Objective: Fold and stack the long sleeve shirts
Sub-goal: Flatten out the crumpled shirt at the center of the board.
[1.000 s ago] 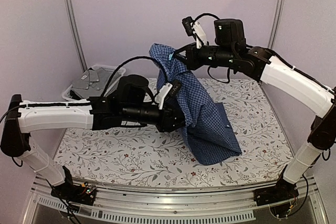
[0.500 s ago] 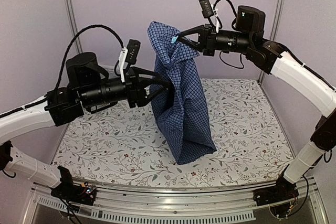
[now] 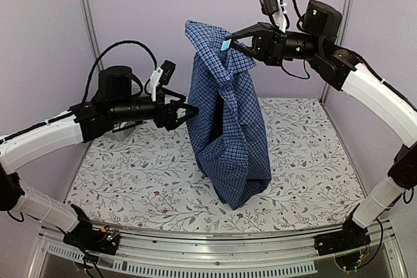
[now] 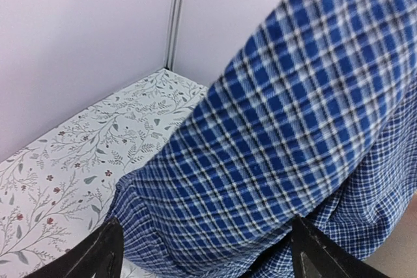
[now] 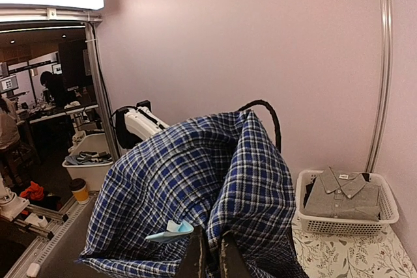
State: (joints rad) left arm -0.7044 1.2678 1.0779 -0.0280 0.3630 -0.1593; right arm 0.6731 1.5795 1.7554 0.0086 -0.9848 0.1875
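Blue checked shirt (image 3: pixel 228 128) hangs from the right gripper (image 3: pixel 228 38), and the left gripper (image 3: pixel 189 110) stands spread beside it.

Right wrist view: a white mesh basket (image 5: pixel 384 216) by the wall holds a folded grey shirt (image 5: pixel 342 193), collar up; the two fingers (image 5: pixel 195 255) are pressed together on a pinch of checked cloth next to a light blue tag (image 5: pixel 168 231). Top view: the shirt's long axis runs vertical, with the collar end high in the right gripper and the bottom folds resting on the floral table (image 3: pixel 130 174); the left gripper's tips are parted just beside the shirt's left edge, at mid-height. Left wrist view: both dark fingers (image 4: pixel 98 258) stand wide apart at the bottom corners, with checked cloth filling the space ahead of them and not clamped.
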